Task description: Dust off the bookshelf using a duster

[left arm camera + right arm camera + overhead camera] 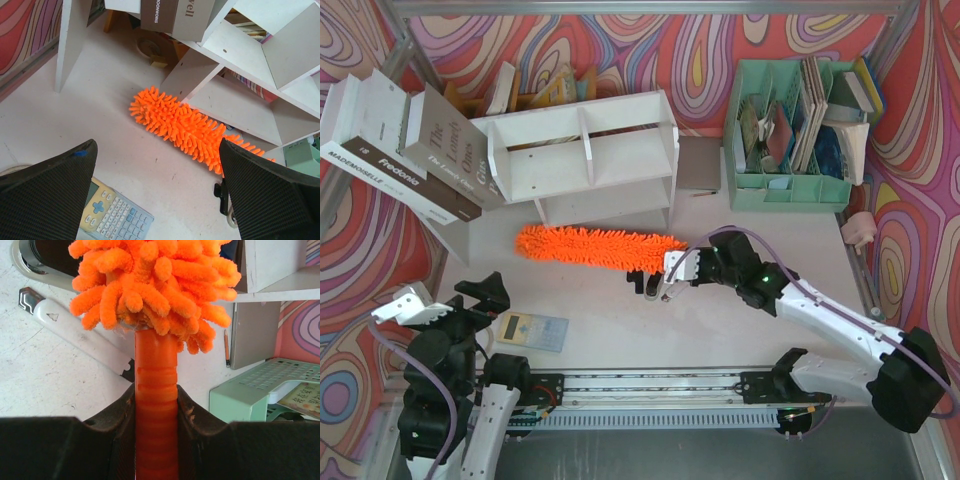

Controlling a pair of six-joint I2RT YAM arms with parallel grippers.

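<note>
The white bookshelf [582, 160] stands at the back centre, its open tiers facing up and toward me; it also shows in the left wrist view [235, 55] and at the top right of the right wrist view [270, 270]. The fluffy orange duster [600, 245] stretches left to right just in front of the shelf's near edge, low over the table. My right gripper [682, 268] is shut on its orange ribbed handle [156, 390] at the duster's right end. My left gripper [157, 200] is open and empty, near the front left, above a calculator [112, 217].
Large books [410, 150] lean at the back left. A mint-green file organiser [795, 130] stands at the back right, with a grey notebook [700, 165] beside the shelf. A white-and-black utility knife [75, 330] lies under the right gripper. The calculator [532, 330] lies front left.
</note>
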